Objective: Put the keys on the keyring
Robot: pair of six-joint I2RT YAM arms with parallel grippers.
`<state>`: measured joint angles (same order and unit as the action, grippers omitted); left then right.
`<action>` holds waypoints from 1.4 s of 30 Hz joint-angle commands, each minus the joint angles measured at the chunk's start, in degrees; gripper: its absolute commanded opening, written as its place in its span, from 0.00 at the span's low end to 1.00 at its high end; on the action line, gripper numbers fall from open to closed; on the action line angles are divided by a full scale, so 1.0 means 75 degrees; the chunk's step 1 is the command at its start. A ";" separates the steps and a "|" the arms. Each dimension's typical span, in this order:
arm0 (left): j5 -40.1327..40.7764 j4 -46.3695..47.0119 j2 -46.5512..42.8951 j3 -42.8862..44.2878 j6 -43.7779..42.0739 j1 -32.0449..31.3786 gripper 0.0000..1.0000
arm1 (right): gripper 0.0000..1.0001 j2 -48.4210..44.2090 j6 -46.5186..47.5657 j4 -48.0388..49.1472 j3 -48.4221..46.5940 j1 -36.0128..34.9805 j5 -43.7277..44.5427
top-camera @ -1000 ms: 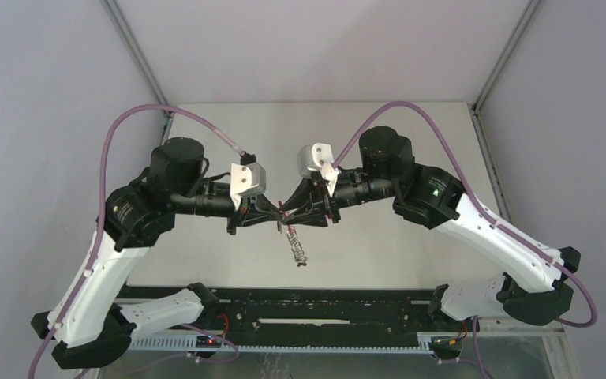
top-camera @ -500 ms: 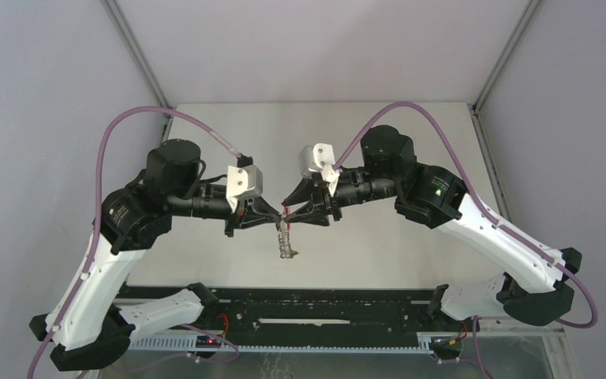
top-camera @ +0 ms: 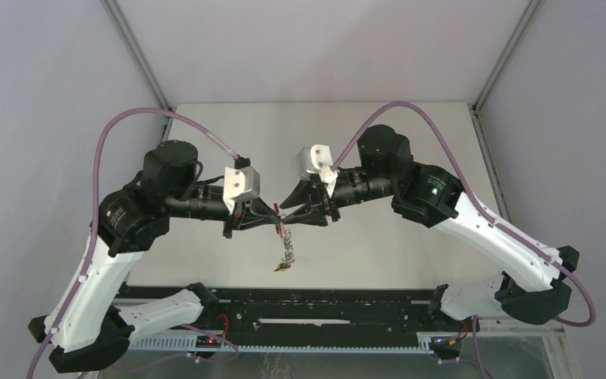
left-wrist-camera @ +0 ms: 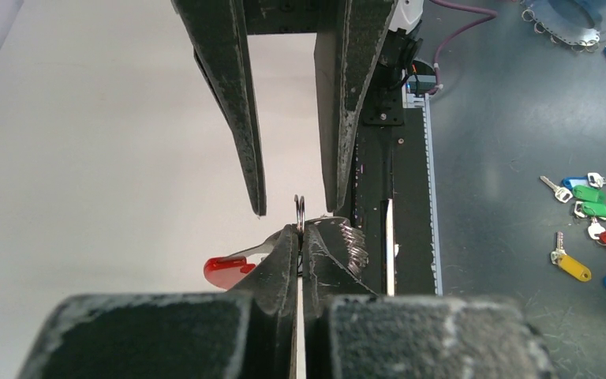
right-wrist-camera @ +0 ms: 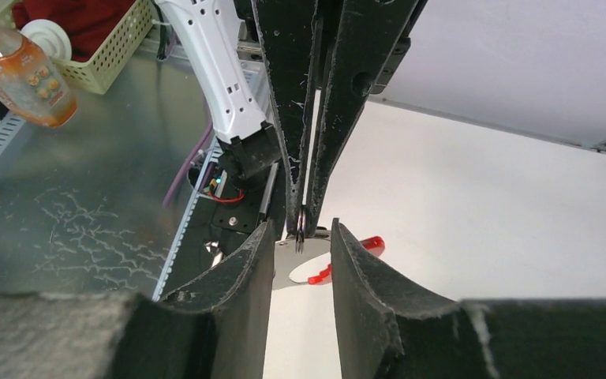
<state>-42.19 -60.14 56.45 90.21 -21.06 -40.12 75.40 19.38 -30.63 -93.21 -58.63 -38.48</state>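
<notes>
Red band [top-camera: 282,229], seen from above: it marks the top of the keyring [top-camera: 287,249], which hangs in mid-air over the table [top-camera: 284,126] where the two arms meet. The wire rings trail down, with a yellow-orange tag [top-camera: 282,268] at the bottom. I cannot find the black-tagged key.
Left gripper [top-camera: 274,224]: clenched on the keyring's top.
Right gripper [top-camera: 286,214]: nose to nose with it, and too cramped to read from here.
Left wrist view: the left fingers pinch one thin silver ring [left-wrist-camera: 300,212] standing edge-on. The right fingers flank it, apart, touching nothing.
Right wrist view: the right jaws are spread and empty, with the pinched ring between them.
Handling: I would guess light, stiff, springy wire, slick under the pads, with the loose bunch free to swing. Best held flat across the ring, leaving its split end free.
Around: spare tagged keys [left-wrist-camera: 594,209] lie on the grey surface beyond the table, with a bottle [right-wrist-camera: 20,75] and a basket [right-wrist-camera: 118,43] all well apart.
In the way: only the crowding fingers and the dangling bunch.
</notes>
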 commanded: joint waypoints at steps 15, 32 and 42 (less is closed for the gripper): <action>-0.0169 0.0366 -0.0161 0.0060 -0.0169 -0.0015 0.00 | 0.16 -0.0197 -0.0398 0.1208 0.0290 -0.0010 0.0031; -0.0151 0.0401 -0.0190 0.0095 -0.0142 -0.0018 0.00 | 0.25 -0.0076 -0.0291 0.0772 0.0014 -0.0034 -0.0059; -0.0187 0.0465 -0.0190 0.0077 -0.0110 -0.0009 0.00 | 0.10 0.0513 0.0132 -0.0549 -0.0928 0.0024 -0.0388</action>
<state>-42.15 -59.22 55.81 90.21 -21.50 -40.12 77.56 18.39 -30.48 -95.96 -58.63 -40.21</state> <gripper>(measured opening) 0.011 0.118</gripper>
